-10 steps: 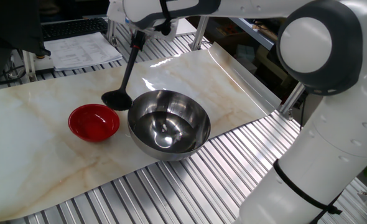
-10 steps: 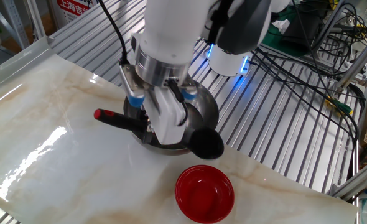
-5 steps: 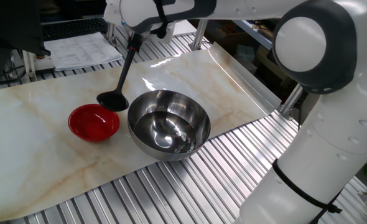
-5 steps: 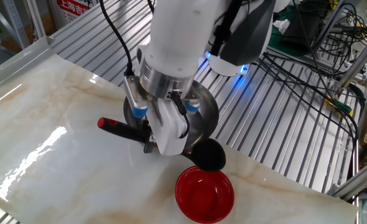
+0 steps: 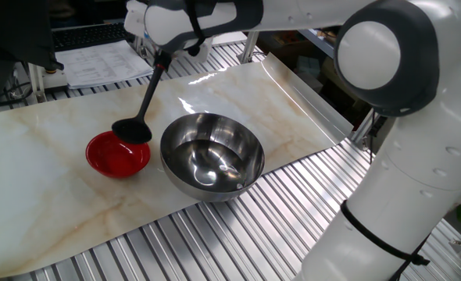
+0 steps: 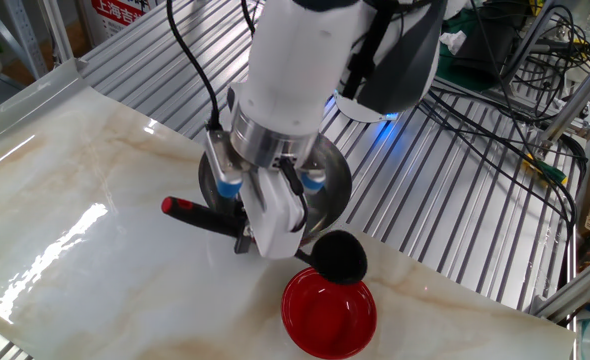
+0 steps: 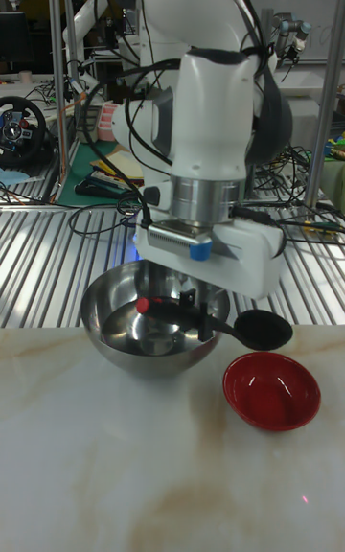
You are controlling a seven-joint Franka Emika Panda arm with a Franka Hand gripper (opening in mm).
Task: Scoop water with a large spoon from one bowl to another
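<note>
the pincer (image 6: 243, 237) pinches the handle of the large spoon (image 5: 134, 127), whose black cup hangs just over the rim of the red bowl (image 5: 118, 153), beside the steel bowl (image 5: 212, 155).

taking the red bowl as the landmark: the spoon's cup sits above its edge, not its middle, so a tilt now would likely send the water, which i cannot make out in the cup, partly onto the table (image 5: 51, 179). a low pass could knock the light bowl's rim and slide it away from the steel bowl. the thin handle might also twist in the grip and tip the cup early.

counted: one pincer, one spoon, one red bowl, one steel bowl just beside it, one table.
</note>
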